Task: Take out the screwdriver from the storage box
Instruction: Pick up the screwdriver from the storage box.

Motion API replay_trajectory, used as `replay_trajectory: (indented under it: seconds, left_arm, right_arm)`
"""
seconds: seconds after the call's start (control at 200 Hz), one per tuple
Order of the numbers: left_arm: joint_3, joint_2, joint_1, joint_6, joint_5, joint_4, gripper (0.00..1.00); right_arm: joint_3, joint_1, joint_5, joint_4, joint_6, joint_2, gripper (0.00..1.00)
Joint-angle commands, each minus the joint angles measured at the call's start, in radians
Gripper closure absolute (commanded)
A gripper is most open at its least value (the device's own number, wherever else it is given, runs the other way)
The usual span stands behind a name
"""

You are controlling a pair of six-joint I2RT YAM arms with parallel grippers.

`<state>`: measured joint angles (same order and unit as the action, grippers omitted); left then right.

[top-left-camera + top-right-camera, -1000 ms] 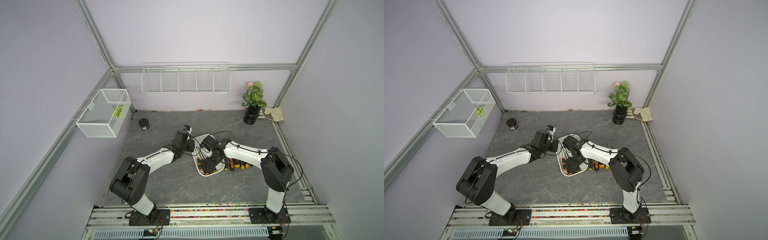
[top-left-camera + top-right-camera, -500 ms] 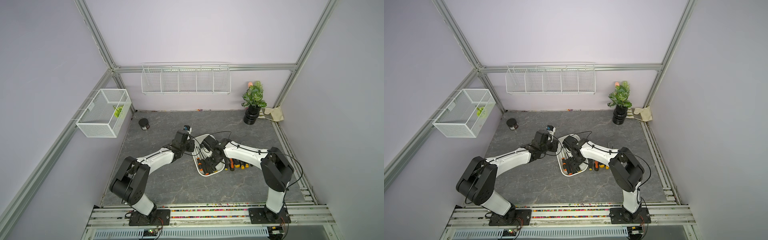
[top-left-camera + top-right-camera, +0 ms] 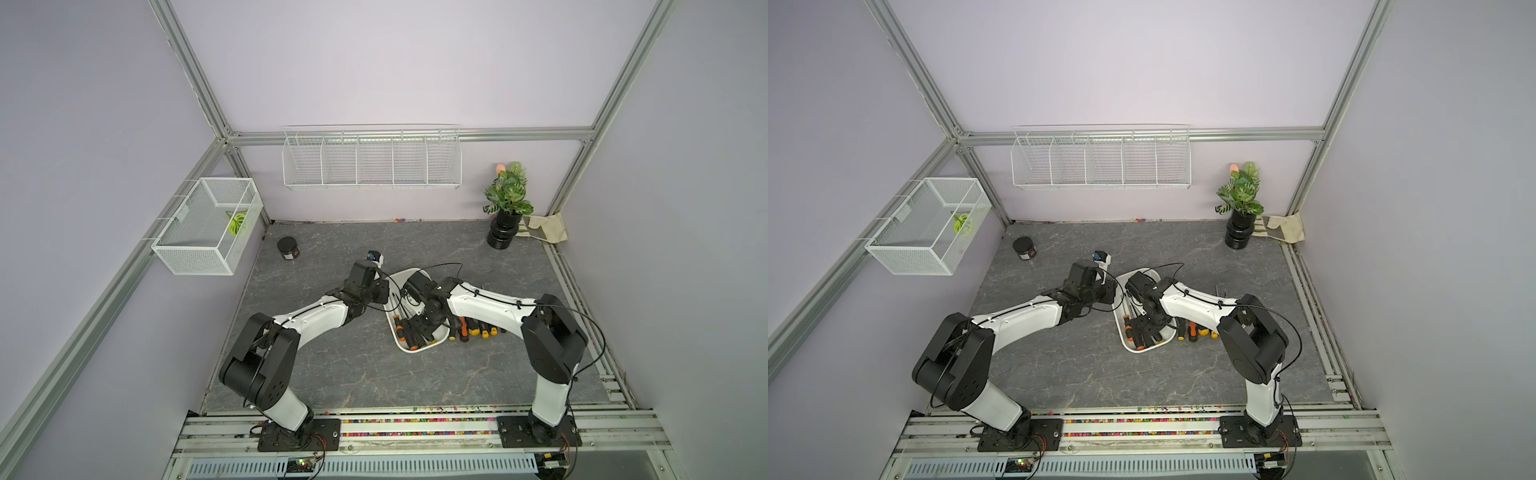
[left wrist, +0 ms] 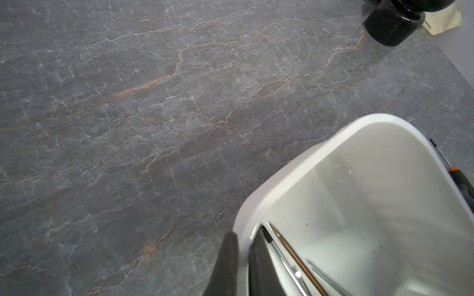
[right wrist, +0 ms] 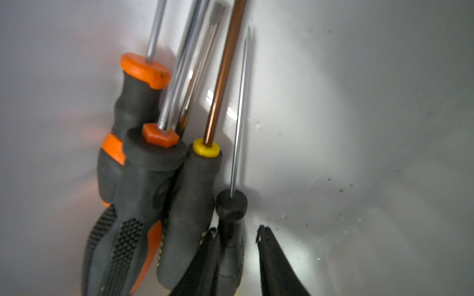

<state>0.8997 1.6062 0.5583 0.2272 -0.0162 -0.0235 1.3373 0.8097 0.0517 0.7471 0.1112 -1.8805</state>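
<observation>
- Roughly mid-tabletop, the storage box (image 3: 415,349) (image 3: 1140,350) lies at an angle between the two arms. It is a shallow white tub with smooth walls.
- Inside it, handles bunched along one wall, lie a slim black screwdriver (image 5: 230,205), a yellow-collared screwdriver (image 5: 195,192) and two orange-collared screwdrivers (image 5: 143,192). Their shafts all run the same way along the box floor.
- The right gripper (image 5: 237,229) reaches down into the box, its jaws narrowly parted on either side of the slim black screwdriver's handle. One finger is against the handle. A strip of white box floor shows between the handle and the other finger.
- The left gripper (image 4: 245,235) is pinched closed on the box's side wall (image 4: 307,159), one finger outside the rim and one inside.
- Just beside the box, under the right forearm, a row of loose screwdrivers (image 3: 473,330) (image 3: 1192,332) lies on the grey marbled tabletop (image 3: 332,374).
- Farther off stand a black jar (image 3: 288,248) near the back-left corner and a potted plant (image 3: 508,208) near the back-right one.
- A wire basket (image 3: 203,232) and a long wire rack (image 3: 372,160) hang on the walls.
</observation>
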Motion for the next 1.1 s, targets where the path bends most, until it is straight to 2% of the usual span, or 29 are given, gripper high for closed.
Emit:
replay_trajectory:
  seconds: [0.0, 0.525, 1.095]
  left_arm:
    - [0.011, -0.02, 0.001, -0.013, 0.012, -0.005, 1.0]
    - [0.011, -0.02, 0.0, -0.011, 0.013, -0.005, 1.0]
    - [0.011, -0.024, 0.001, -0.01, 0.015, -0.003, 1.0]
  right_arm:
    - [-0.019, -0.011, -0.013, 0.002, 0.0, 0.014, 0.7]
    - [-0.024, -0.025, 0.048, 0.017, 0.005, 0.027, 0.67]
    - [-0.022, -0.046, 0.032, 0.023, -0.023, -0.016, 0.66]
